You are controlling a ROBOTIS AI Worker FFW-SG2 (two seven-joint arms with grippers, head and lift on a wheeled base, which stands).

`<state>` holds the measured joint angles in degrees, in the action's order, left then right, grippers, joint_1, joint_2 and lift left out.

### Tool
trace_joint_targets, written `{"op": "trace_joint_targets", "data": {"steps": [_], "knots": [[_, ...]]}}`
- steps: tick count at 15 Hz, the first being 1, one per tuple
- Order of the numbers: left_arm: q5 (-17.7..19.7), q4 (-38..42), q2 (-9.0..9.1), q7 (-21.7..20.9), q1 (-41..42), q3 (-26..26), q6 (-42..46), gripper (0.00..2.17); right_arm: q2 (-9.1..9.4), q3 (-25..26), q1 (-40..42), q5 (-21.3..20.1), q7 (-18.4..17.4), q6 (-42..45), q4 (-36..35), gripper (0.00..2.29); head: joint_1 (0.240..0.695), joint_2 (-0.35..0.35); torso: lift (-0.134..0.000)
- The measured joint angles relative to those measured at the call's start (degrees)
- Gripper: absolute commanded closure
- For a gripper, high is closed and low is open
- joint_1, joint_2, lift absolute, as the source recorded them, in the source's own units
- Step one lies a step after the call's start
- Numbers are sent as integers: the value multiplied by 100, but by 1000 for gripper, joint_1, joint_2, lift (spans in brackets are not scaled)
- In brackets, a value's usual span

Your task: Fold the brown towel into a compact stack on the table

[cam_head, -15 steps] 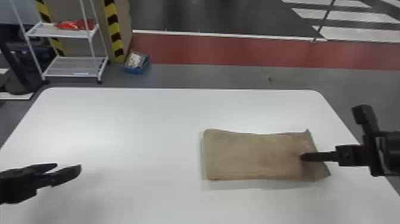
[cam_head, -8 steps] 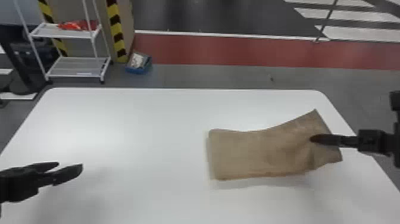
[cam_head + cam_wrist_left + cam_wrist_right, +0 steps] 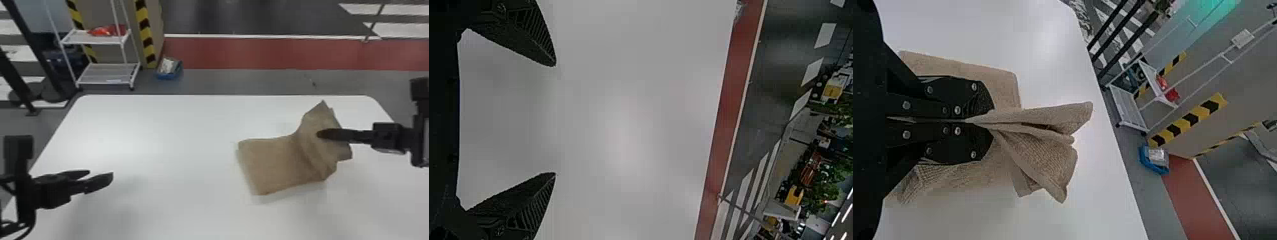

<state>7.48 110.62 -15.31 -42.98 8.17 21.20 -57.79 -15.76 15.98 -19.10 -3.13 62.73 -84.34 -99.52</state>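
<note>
Hovering left gripper [image 3: 101,174]: over the near left part of the table, its two fingers spread well apart, nothing between them.
Right gripper [image 3: 321,134]: come in from the right side, fingers pressed together on a gathered fold of towel.
Brown towel [image 3: 274,162]: on the right half of the table; its left part lies fairly flat, its right part is bunched up at the fingers, layered ends fanning out beyond them, one corner pointing to the far edge.
Table [image 3: 175,153]: white, round-cornered, under the towel.
Blue tray [image 3: 166,76]: on the floor past the far edge, beside a striped post [image 3: 147,40].
White rack [image 3: 107,76]: left of the post, red item [image 3: 107,30] on its upper shelf.
Red floor strip [image 3: 287,54]: running across behind.
</note>
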Motion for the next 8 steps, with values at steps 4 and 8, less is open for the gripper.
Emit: {"op": "trace_joint_targets", "data": {"steps": [4,8], "knots": [[-1,-30,-16,-19,19,48,0,107,561,-723,-144,-344,-45,-4,-58,1234,695,152,-124],[19,-79,-38,-33,27,98,16,107,639,-1296,-37,-565,-4,28,-59,1231,695,197,-124]]}}
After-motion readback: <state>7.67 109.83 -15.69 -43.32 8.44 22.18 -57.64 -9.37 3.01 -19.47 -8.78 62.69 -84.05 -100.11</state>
